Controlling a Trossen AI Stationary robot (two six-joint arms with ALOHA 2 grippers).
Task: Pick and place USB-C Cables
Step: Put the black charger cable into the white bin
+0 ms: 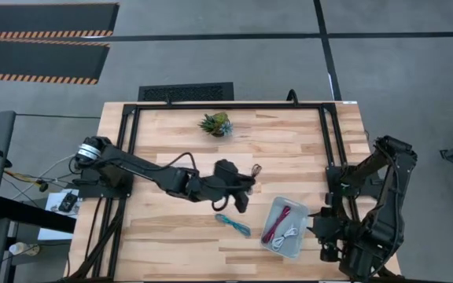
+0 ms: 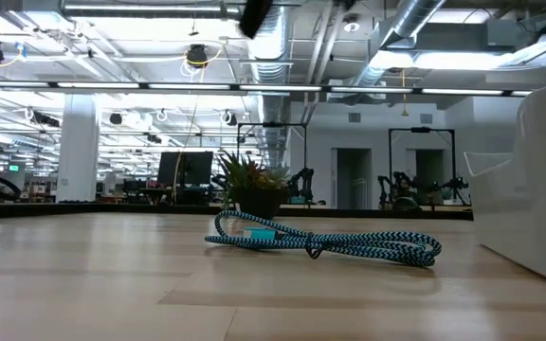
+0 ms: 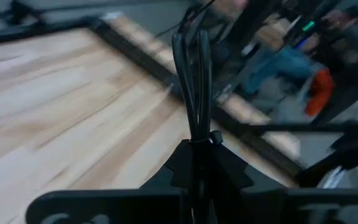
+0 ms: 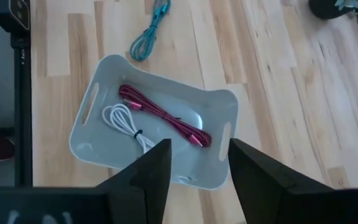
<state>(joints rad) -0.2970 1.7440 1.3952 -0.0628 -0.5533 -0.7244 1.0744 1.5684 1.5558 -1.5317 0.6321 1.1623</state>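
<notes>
Left gripper (image 1: 246,185), mid-frame, is gripping the black cable (image 3: 192,93); best released low over the tray (image 1: 272,236), lower right.

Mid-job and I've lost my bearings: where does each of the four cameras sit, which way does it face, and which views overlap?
High view: overhead, straight down; both arms, table, tray.
Low view: at tabletop height, level across; teal cable, plant; no gripper visible.
Left wrist view: on the left arm, looking past the left gripper clamping the black cable.
Right wrist view: on the right arm, down past the open right gripper at the tray holding red cable and white cable.
Shared: the teal cable appears in high, low and right wrist views.
</notes>
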